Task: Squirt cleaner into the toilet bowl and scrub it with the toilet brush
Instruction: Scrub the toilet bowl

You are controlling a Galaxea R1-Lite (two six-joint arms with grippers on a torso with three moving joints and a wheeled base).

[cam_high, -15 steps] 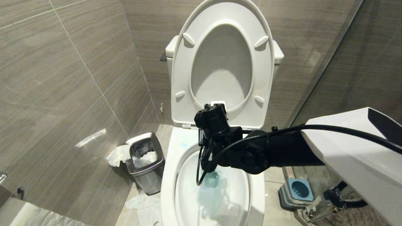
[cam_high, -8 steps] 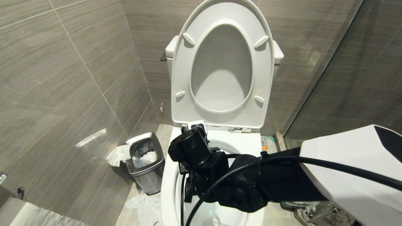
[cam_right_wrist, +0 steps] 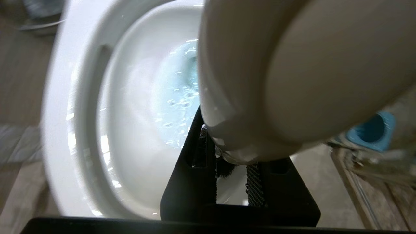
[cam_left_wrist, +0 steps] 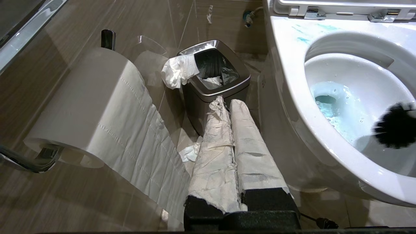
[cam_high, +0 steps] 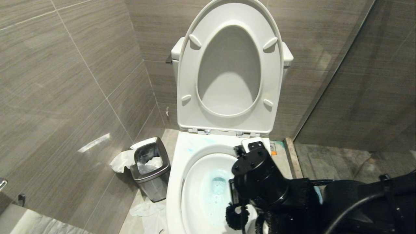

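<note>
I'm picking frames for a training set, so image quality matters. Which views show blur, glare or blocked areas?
Right wrist view: the toilet brush handle looms out of focus, blocking half the frame; the toilet bowl is smeared. Head view: sharp, with window glare on the wall tiles. Left wrist view: crisp throughout.

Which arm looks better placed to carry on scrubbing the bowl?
The right. Its gripper is shut on the brush, whose black head hangs inside the bowl over the blue water. The left gripper is shut, paper-wrapped, and points at the bin beside the bowl.
</note>
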